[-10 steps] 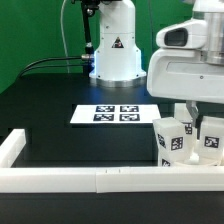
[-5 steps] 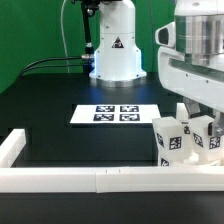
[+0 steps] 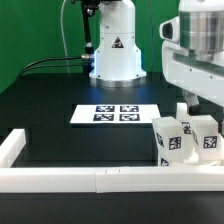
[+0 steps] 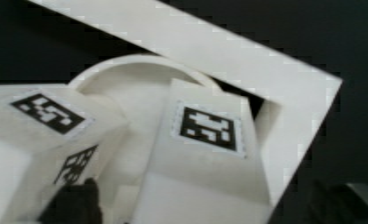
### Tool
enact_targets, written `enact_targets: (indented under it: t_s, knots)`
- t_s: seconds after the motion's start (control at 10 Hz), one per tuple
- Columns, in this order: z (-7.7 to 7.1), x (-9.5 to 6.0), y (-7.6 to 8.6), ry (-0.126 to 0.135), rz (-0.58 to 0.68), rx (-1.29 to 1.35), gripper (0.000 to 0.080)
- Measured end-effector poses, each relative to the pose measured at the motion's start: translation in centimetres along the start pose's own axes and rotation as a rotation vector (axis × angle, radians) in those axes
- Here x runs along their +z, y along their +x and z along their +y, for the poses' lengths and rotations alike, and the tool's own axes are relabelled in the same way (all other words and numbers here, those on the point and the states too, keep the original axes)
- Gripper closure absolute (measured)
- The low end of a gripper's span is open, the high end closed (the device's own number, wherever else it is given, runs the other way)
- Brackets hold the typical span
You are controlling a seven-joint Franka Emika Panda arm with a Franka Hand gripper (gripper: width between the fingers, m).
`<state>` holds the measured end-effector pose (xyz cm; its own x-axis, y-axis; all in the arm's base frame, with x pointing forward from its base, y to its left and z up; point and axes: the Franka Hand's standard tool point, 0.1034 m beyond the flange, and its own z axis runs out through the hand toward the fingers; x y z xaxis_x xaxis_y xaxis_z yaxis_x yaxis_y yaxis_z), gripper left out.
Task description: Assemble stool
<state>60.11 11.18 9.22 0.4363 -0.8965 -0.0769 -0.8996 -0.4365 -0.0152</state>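
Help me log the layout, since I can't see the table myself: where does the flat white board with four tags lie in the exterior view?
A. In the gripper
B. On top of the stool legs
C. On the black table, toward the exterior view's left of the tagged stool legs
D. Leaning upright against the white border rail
C: the marker board lies flat on the black table, apart from the stool legs clustered at the exterior view's right by the border rail.
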Motion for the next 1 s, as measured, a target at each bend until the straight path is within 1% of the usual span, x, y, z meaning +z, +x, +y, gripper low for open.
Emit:
enact_targets:
  t_s: [0.1,0.2,0.3,0.5,0.6,0.7,0.8,1.0]
  knots:
    - [-0.1,-0.9,-0.2,0.002,-0.003,-0.147,0.0171]
    - [-0.1,-1.4,0.0,-0.001,-0.007,-0.374,0.0171]
    - [-0.1,-1.3,0.6,0.001,-0.006,-0.475,0.0152]
    - [-0.1,-1.2,0.6,-0.001,-0.005,-0.567,0.0150]
    - [-0.1,-1.2,0.5,-0.015,0.005,-0.667,0.0150]
    - [-0.4,-1.2,-0.1,-0.035,0.025,-0.867,0.0150]
    - [-0.7,-1.3,-0.7,-0.030,0.022,-1.017,0.0150]
    - [-0.7,-1.1,-1.2,-0.044,0.006,-1.308,0.0150]
